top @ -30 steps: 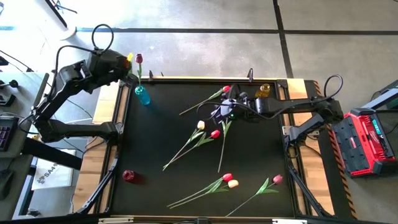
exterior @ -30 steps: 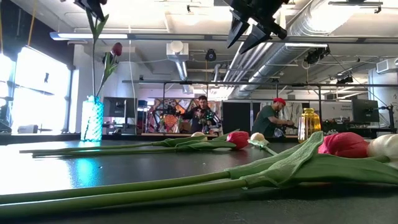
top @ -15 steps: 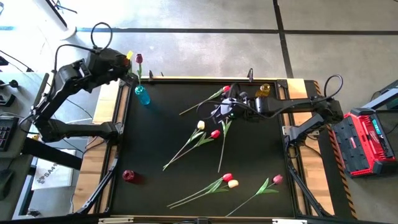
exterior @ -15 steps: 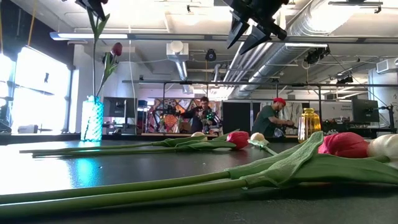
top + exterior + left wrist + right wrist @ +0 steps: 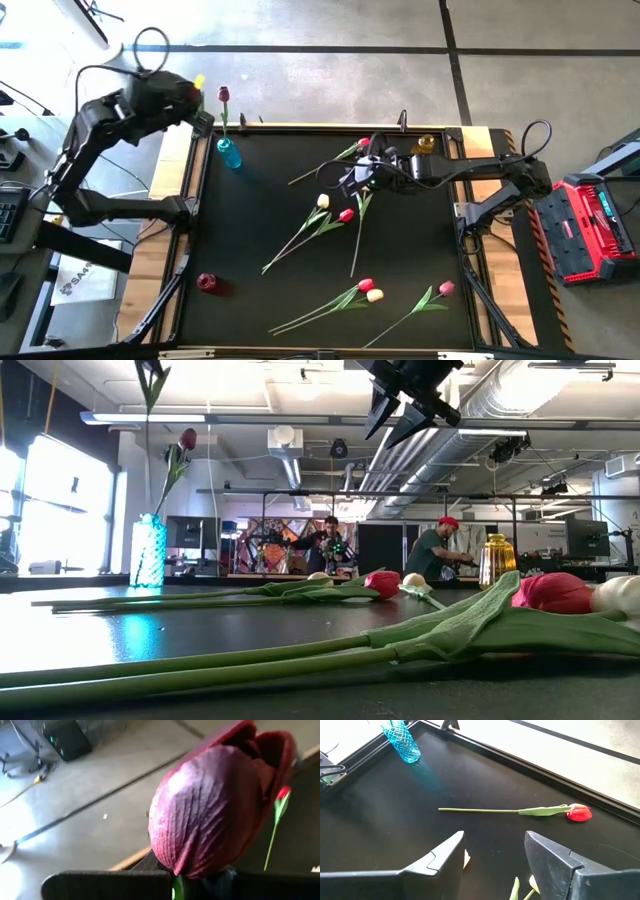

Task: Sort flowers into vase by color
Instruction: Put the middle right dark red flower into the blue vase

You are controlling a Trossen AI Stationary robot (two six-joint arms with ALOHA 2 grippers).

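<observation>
My left gripper [image 5: 203, 108] is high over the table's far left corner, shut on a dark pink tulip whose head [image 5: 215, 810] fills the left wrist view. Its leaf [image 5: 150, 380] and thin stem hang down toward the blue vase [image 5: 229, 153]. Another dark pink tulip [image 5: 223, 95] stands in that vase by its stem. My right gripper [image 5: 495, 855] hovers open above the far middle of the table, over a red tulip [image 5: 577, 812] lying flat. Several red, pink and cream tulips [image 5: 345, 215] lie on the black table. My left gripper holds the dark pink tulip by its green stem just under the head [image 5: 175, 892], pinched between the two fingers. The flower hangs upright below the gripper, lifted off the table. Whether its lower end is inside the blue vase [image 5: 148, 550], I cannot tell.
An amber vase [image 5: 425, 145] stands at the far right and a red vase [image 5: 206, 283] at the near left. Tulips lie in pairs near the middle [image 5: 322, 202] and the near edge [image 5: 368, 290]. The table has a raised frame [image 5: 190, 200]. People stand in the room behind [image 5: 435, 550].
My left gripper has risen and drawn slightly toward the far left corner, leaving the top of the low view; the held tulip's leaf and stem have gone up with it. The tulip standing in the blue vase has stayed put.
</observation>
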